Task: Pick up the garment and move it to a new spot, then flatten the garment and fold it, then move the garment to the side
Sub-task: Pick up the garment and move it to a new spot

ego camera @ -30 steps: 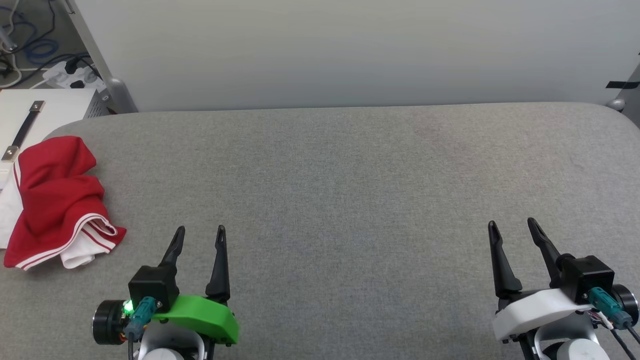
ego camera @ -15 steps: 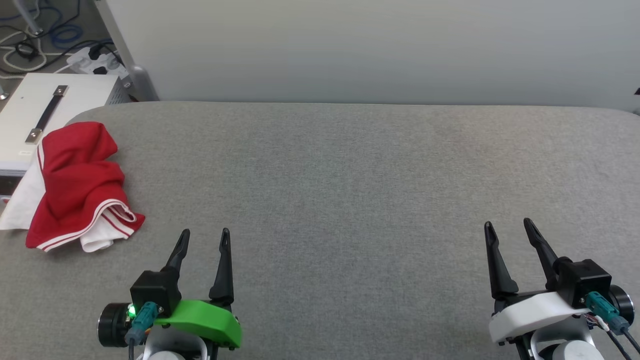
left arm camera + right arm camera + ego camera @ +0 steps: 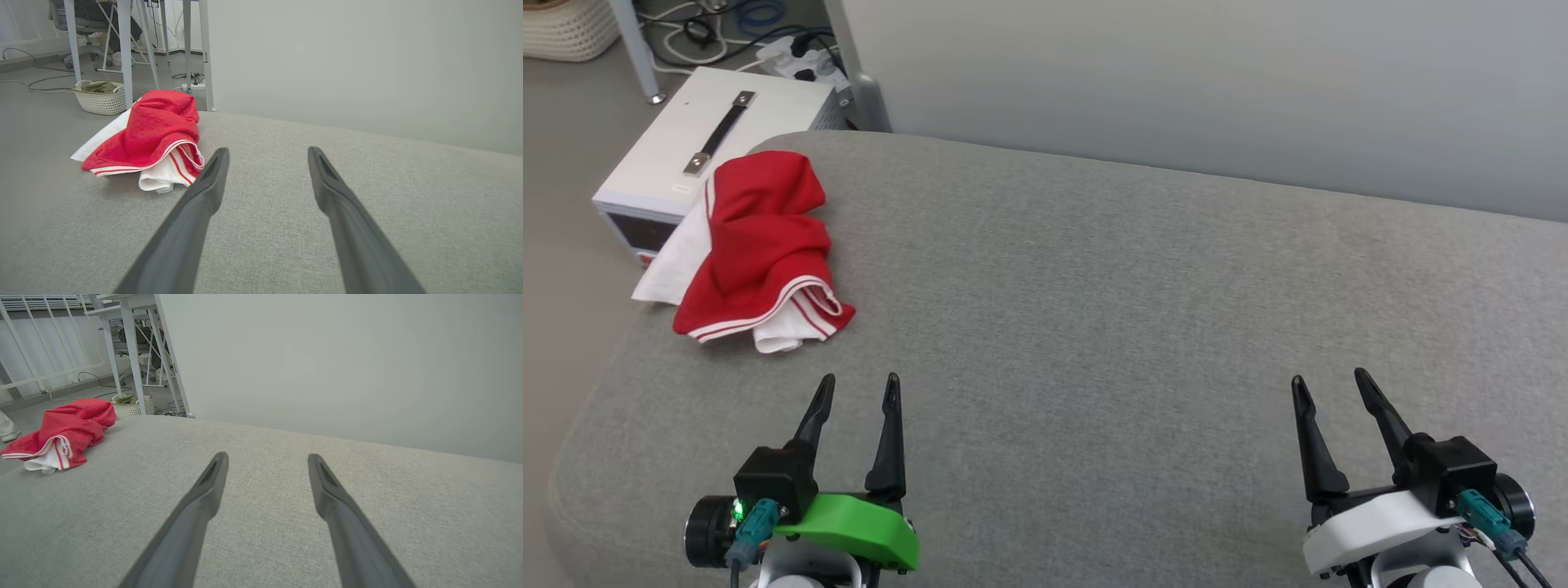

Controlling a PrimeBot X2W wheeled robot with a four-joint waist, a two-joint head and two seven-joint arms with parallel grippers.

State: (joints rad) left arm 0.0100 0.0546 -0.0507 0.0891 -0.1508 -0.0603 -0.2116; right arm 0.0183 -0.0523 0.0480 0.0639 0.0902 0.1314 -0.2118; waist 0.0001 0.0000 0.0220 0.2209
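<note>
The garment, one crumpled heap, lies beyond the left gripper and right gripper, their four fingers spread.

The garment lies bunched on the far left corner of the table, with 1 part reaching past the left edge. A case stands on the floor just beyond that corner. A panel rises behind the table's far edge. The left gripper is at the near edge, near-right of the garment and apart from it. The right gripper is well apart, at near right.
</note>
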